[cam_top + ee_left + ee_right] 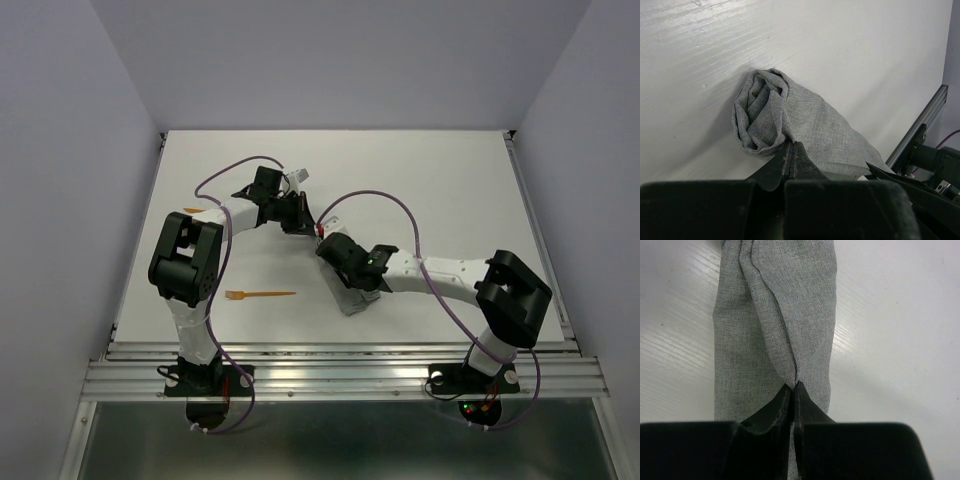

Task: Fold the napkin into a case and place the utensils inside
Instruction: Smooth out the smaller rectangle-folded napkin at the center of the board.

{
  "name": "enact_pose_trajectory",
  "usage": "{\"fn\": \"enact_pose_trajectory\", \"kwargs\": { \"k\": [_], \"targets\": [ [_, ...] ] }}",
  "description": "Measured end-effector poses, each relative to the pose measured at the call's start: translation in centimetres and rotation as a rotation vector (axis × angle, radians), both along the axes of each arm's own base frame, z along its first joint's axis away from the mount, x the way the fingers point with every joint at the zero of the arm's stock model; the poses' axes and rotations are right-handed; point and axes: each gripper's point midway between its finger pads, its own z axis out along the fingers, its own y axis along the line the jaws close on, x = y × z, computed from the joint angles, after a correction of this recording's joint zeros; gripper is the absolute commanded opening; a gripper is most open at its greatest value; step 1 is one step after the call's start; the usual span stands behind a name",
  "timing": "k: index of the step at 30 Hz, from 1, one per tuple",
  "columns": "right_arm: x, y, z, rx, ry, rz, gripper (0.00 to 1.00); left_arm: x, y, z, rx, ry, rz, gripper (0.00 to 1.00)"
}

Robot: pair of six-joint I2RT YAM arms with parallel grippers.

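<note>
The grey napkin lies folded into a narrow oblong case on the white table, one end bunched and rolled. In the top view only its near end shows from under the right arm. My left gripper is shut, its tips pinching the cloth beside the rolled end. My right gripper is shut on a raised fold of the napkin along its length. The two grippers meet over the cloth at mid-table, left and right. An orange fork lies to the left, a second orange piece further back left.
A metal rail runs along the table's near edge, also seen in the left wrist view. Purple cables loop above both arms. Grey walls stand on the left, right and back.
</note>
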Motion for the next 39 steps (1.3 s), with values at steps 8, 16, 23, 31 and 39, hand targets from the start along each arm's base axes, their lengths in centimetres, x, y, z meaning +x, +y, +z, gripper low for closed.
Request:
{"fn": "enact_pose_trajectory", "kwargs": {
  "k": [8, 16, 23, 31, 39],
  "targets": [
    [-0.6, 0.4, -0.4, 0.015, 0.039, 0.007, 0.01, 0.0, 0.0, 0.0, 0.000, 0.000, -0.001, 0.00],
    [-1.2, 1.8, -1.1, 0.046, 0.087, 0.013, 0.01, 0.0, -0.3, 0.0, 0.003, -0.013, -0.010, 0.37],
    [-1.5, 2.0, -1.9, 0.061, 0.111, -0.016, 0.01, -0.2, 0.1, -0.6, 0.052, 0.001, 0.011, 0.81],
    [-1.8, 2.2, -2.6, 0.074, 0.134, -0.037, 0.01, 0.1, 1.1, 1.3, 0.108, -0.039, 0.052, 0.89],
    [-1.9, 2.4, -2.9, 0.081, 0.144, -0.049, 0.01, 0.9, 2.1, 4.7, 0.137, -0.118, 0.111, 0.71]
  ]
}}
